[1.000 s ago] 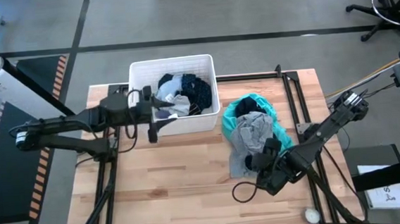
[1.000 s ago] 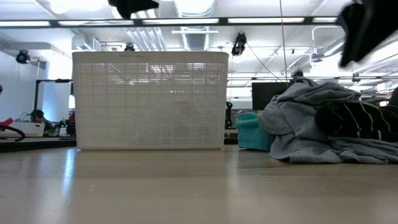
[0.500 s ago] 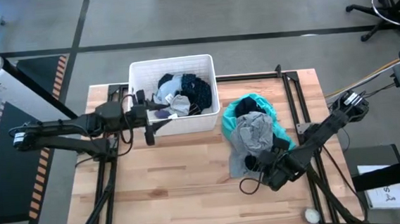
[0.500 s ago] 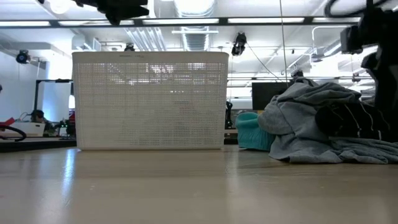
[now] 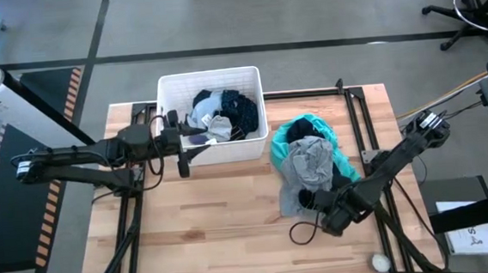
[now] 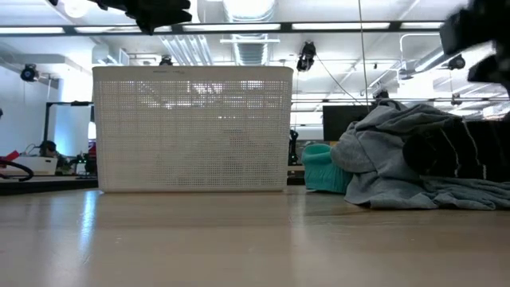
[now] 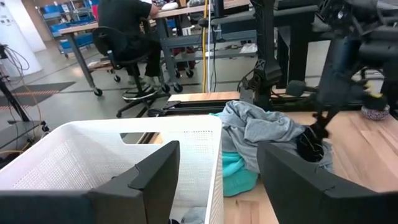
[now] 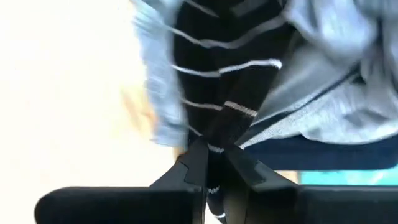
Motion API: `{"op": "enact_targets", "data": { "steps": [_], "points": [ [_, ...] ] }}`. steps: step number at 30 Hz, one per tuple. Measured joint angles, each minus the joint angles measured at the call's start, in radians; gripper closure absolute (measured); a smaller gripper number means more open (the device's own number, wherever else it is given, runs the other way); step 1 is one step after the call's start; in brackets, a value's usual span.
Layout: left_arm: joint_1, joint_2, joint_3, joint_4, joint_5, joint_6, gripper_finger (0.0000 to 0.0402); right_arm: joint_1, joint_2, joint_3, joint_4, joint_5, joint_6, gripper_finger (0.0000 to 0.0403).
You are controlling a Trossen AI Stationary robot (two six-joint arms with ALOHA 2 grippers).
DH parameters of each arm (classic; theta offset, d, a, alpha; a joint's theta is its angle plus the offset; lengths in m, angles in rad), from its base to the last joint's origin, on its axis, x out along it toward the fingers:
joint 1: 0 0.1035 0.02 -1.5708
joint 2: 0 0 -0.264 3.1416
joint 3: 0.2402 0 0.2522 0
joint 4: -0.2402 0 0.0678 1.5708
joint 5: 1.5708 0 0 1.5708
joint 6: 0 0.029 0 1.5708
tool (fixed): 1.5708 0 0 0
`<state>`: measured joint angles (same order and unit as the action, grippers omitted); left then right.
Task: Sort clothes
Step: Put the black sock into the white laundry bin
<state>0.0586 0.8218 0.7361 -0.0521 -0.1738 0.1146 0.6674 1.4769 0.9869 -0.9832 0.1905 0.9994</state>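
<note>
A pile of clothes (image 5: 310,158) lies on the table's right half: a teal piece (image 5: 297,129) at the far side, a grey one (image 5: 313,159) on top, and a black piece with thin white stripes (image 8: 230,81) at the near edge. More clothes (image 5: 223,112) lie in the white bin (image 5: 165,90). My right gripper (image 5: 310,201) points down at the pile's near edge, shut on the black striped piece. My left gripper (image 7: 217,180) hangs open above the bin's near left corner, holding nothing. My right gripper pinches a bunched fold of the black striped fabric (image 8: 219,144) between its two fingertips (image 8: 194,163). The fingers come from above, pointing steeply down. The fabric still lies in the pile, partly under the grey piece, with its near edge on the table.
Dark metal rails (image 5: 359,120) run along the table near the pile. A black cable loop (image 5: 301,232) and a small white ball (image 5: 379,263) lie near the front right. The table's near left part (image 5: 208,234) is bare wood.
My right gripper has tipped further down and sunk onto the pile's near edge, where it now stands on the black striped fabric. My left gripper has drawn back a little toward the table's left edge and dropped slightly.
</note>
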Motion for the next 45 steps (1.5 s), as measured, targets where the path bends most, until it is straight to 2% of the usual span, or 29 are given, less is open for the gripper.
{"op": "enact_targets", "data": {
  "steps": [6,11,15,19,28,30,36,38,42,45],
  "points": [
    [0.0,-0.014,0.0,0.001,-0.002,0.004,0.02,0.0,0.0,0.17,0.001,0.069,-0.148,0.04],
    [0.0,-0.027,-0.001,0.0,-0.003,0.009,0.0212,0.0,0.0,0.327,-0.002,0.21,-0.32,0.0401],
    [0.0,-0.035,-0.009,0.0,-0.003,0.022,0.0235,-0.016,0.0,0.442,0.002,0.366,-0.465,0.0402],
    [-0.003,-0.037,-0.024,0.004,-0.003,0.022,0.0276,-0.068,-0.001,0.527,0.001,0.461,-0.573,0.0402],
    [-0.044,-0.038,-0.043,0.02,-0.001,0.008,0.0388,-0.237,-0.001,0.61,0.053,0.456,-0.8,0.0403],
    [-0.058,-0.04,-0.043,0.035,0.001,0.006,0.0397,-0.273,-0.001,0.614,0.08,0.448,-0.84,0.0403],
    [-0.065,0.01,-0.045,0.159,0.162,-0.094,0.0358,-0.327,0.003,0.615,0.14,0.354,-0.906,0.0403],
    [-0.065,0.037,-0.045,0.194,0.2,-0.121,0.0334,-0.328,0.007,0.615,0.145,0.351,-0.915,0.0403],
    [-0.065,0.111,-0.046,0.253,0.213,-0.16,0.0273,-0.328,0.01,0.615,0.153,0.346,-0.922,0.0403],
    [-0.064,0.173,-0.046,0.359,0.285,-0.184,0.0224,-0.328,0.012,0.615,0.151,0.329,-0.924,0.0403]
  ]
}}
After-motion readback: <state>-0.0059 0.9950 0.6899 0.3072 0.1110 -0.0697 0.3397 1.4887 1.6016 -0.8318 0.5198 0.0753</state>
